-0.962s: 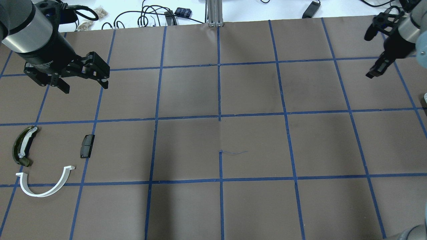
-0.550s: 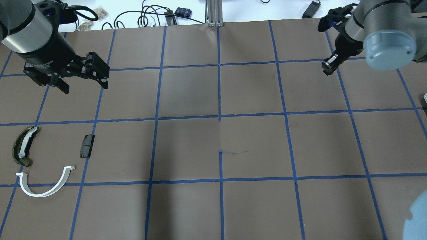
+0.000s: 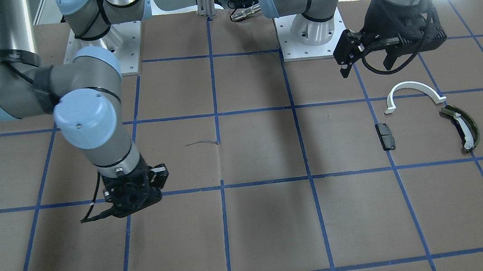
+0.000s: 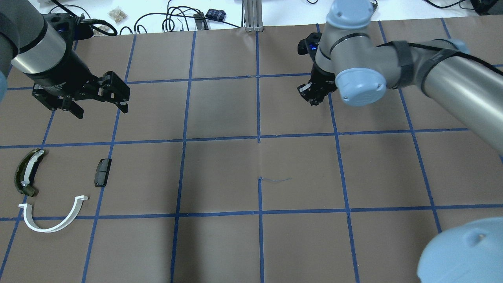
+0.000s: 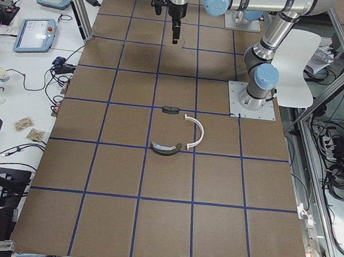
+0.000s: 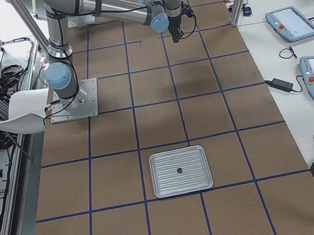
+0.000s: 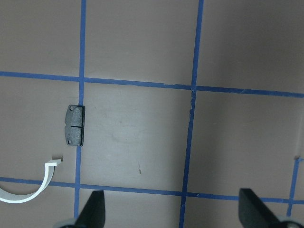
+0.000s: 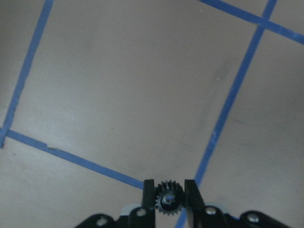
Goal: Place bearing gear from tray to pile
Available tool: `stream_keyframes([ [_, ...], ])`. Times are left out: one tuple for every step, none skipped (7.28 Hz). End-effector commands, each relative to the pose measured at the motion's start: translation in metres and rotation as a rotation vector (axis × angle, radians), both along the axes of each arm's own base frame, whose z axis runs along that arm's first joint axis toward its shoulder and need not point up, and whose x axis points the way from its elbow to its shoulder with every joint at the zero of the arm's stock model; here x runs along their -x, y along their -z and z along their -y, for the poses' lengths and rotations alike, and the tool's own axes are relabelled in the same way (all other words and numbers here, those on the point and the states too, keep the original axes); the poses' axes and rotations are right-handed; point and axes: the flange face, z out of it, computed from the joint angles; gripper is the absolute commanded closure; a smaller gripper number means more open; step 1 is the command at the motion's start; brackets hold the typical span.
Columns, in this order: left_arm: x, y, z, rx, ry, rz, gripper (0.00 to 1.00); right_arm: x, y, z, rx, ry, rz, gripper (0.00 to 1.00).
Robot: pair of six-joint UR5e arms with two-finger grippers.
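**Gear clamped in my right gripper, pile well off to my left**

The bearing gear (image 8: pixel 167 200) is small, black and finely toothed, with a shiny hub that may be the bearing; the wrist view is too soft to be sure. My right gripper (image 8: pixel 167 190) has both fingers pressed on its flanks, above brown paper crossed by blue tape lines (image 4: pixel 258 106). The table's far edge (image 4: pixel 283 26) is near, with cables beyond it. The pile lies well apart across the paper: dark block (image 4: pixel 102 172), olive-green curved piece (image 4: pixel 26 172), white half-ring arc (image 4: pixel 45 229). My left gripper (image 4: pixel 101 108) hangs just beyond them, fingers spread. The tray (image 6: pixel 168 182) sits far toward my right end.
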Motion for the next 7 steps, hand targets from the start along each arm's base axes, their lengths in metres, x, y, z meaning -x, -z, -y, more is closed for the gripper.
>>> stream_keyframes([
  [-0.003, 0.003, 0.000, 0.004, -0.004, 0.005, 0.00, -0.090, 0.041, -0.017, 0.021, 0.185, 0.034, 0.94],
  [-0.002, 0.003, 0.000, 0.005, -0.002, 0.002, 0.00, -0.115, 0.047, -0.021, 0.028, 0.262, 0.049, 0.90],
  [-0.002, 0.004, 0.001, 0.003, -0.004, 0.000, 0.00, -0.132, 0.054, -0.031, 0.015, 0.316, 0.055, 0.56],
  [-0.003, -0.002, 0.005, 0.029, 0.005, 0.010, 0.00, -0.130, 0.062, -0.032, 0.008, 0.291, 0.026, 0.15],
  [-0.002, 0.010, 0.009, 0.009, 0.007, -0.004, 0.00, -0.123, 0.057, -0.026, 0.042, 0.213, -0.025, 0.00],
  [-0.001, 0.015, 0.012, -0.002, 0.004, -0.005, 0.00, -0.109, 0.049, -0.018, 0.053, 0.139, -0.045, 0.00],
  [-0.001, 0.017, 0.014, -0.007, 0.007, -0.008, 0.00, -0.075, 0.032, -0.003, 0.071, 0.092, -0.052, 0.00],
])
